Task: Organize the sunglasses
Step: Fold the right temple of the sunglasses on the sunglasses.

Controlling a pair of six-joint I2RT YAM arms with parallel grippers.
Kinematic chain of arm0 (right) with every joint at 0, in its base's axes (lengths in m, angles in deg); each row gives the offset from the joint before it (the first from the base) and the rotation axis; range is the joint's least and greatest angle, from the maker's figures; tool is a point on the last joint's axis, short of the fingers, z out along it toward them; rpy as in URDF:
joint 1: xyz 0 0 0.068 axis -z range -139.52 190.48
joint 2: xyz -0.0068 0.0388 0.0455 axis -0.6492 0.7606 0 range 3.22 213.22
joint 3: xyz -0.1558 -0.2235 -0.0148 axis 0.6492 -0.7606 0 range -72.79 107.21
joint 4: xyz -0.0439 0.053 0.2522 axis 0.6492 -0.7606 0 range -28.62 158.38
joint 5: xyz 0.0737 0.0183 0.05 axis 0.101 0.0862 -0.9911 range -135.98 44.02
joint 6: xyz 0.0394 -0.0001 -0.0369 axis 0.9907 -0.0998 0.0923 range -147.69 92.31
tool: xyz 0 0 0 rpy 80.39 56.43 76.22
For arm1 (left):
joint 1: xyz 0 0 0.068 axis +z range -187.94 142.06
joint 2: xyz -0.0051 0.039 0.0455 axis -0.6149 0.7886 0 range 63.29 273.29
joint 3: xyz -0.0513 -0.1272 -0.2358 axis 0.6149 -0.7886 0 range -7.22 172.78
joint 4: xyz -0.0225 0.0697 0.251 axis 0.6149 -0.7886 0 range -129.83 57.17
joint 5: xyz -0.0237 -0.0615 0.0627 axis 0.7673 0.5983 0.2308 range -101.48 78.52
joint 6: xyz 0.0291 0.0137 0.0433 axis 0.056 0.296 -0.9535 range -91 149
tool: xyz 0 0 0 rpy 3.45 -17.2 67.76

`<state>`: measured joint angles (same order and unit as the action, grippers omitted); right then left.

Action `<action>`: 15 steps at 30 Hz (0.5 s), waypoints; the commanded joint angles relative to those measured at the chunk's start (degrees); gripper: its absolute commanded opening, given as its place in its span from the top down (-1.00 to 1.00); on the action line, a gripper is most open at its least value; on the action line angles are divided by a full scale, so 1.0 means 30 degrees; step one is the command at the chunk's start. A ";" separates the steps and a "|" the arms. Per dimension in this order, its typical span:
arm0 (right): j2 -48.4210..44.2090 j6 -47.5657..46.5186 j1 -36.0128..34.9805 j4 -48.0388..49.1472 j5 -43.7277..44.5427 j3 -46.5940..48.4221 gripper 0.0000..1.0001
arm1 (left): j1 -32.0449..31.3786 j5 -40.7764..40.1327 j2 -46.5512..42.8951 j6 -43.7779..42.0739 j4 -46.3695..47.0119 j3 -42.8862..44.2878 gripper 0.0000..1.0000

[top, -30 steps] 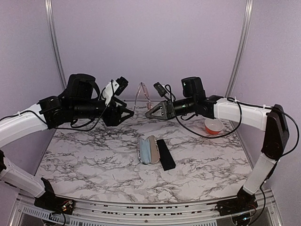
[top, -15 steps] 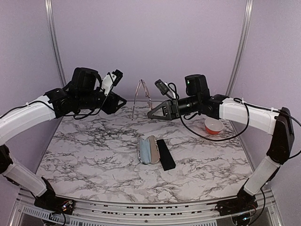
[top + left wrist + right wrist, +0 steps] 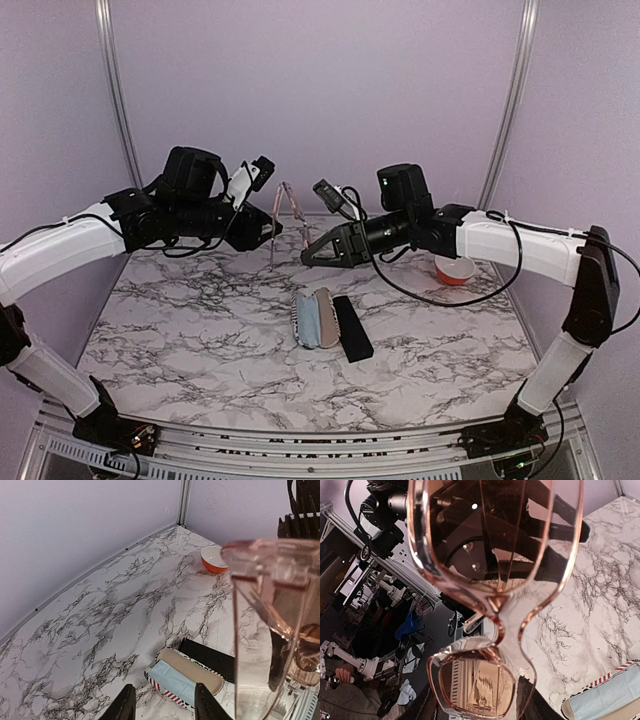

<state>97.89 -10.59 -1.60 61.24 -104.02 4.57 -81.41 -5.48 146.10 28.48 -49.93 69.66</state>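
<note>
The sunglasses [image 3: 288,207], a clear pink-tinted plastic frame with brownish-pink lenses and one temple hanging down, are held in the air above the bench [image 3: 190,320]. The right pincer [image 3: 306,256] is closed on the frame. The left pincer [image 3: 161,706], just beside them, is parted and holds nothing.

I see clear plastic-framed sunglasses [image 3: 285,203] aloft behind striped soft case [image 3: 315,318], which touches left side of black oblong case [image 3: 352,328]; orange bowl [image 3: 454,268] back-right.

Marble table [image 3: 180,330] carries patterned case [image 3: 316,318], black case [image 3: 352,328], apparently an orange bowl [image 3: 455,268].
</note>
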 commanded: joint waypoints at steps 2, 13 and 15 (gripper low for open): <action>0.0887 -0.0302 -0.0444 -0.0216 0.0442 0.1316 0.25 | -0.0428 -0.0197 0.0217 0.0112 -0.0104 0.0407 0.21; 0.1596 0.0113 -0.0557 -0.0027 0.0883 0.1650 0.31 | -0.0913 -0.1289 0.0845 0.0115 -0.0404 0.0633 0.23; 0.1699 0.0105 -0.0585 -0.0030 0.0919 0.1750 0.31 | -0.1002 -0.1275 0.0896 0.0142 -0.0402 0.0645 0.23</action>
<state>101.83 -10.54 -2.54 60.63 -101.88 6.97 -83.72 -8.58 148.35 28.61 -50.19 69.86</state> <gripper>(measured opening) 0.455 0.387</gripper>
